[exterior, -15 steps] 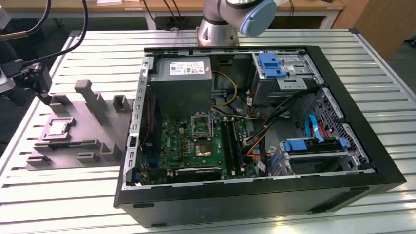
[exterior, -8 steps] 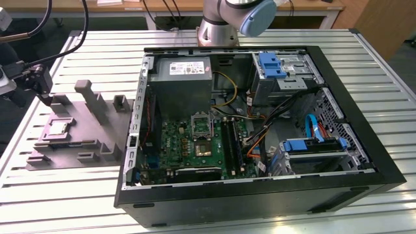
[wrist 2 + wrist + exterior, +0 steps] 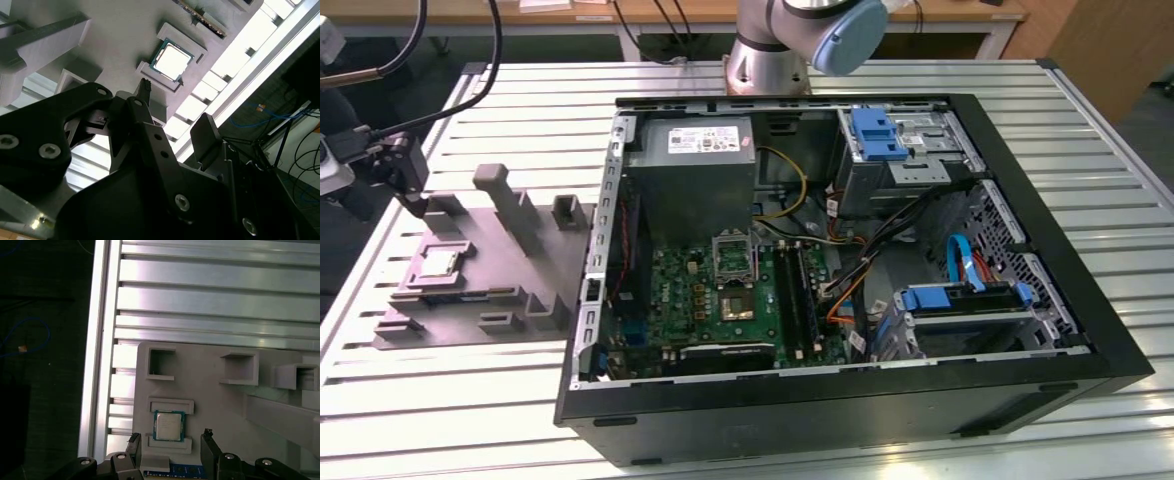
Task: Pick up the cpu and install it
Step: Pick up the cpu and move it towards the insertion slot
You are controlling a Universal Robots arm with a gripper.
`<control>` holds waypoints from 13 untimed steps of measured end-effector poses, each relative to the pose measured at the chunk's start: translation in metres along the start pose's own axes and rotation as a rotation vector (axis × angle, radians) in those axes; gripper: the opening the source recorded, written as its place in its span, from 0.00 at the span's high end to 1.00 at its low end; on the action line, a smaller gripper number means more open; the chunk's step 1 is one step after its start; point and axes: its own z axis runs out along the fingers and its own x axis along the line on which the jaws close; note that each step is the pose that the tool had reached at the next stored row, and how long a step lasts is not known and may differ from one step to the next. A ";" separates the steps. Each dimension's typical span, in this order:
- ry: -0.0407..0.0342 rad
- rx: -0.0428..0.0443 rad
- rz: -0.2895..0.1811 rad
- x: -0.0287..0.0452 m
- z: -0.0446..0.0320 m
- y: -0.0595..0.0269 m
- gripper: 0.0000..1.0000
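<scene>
Above the grey fixture, the pincer hangs spread over the seated cpu

– Any writing you can make out?
– None that reads. The power supply inside the computer case carries a white label, but its print is too small to tell.
– And the cpu?
– Faint marks on its metal top in the first wrist view, nothing legible.
</scene>
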 end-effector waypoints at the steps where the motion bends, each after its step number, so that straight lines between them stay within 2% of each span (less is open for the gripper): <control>1: 0.0000 0.0000 0.000 0.0000 0.0000 0.0000 0.41; 13: 0.0000 0.0000 0.000 -0.0001 0.0020 -0.0002 0.41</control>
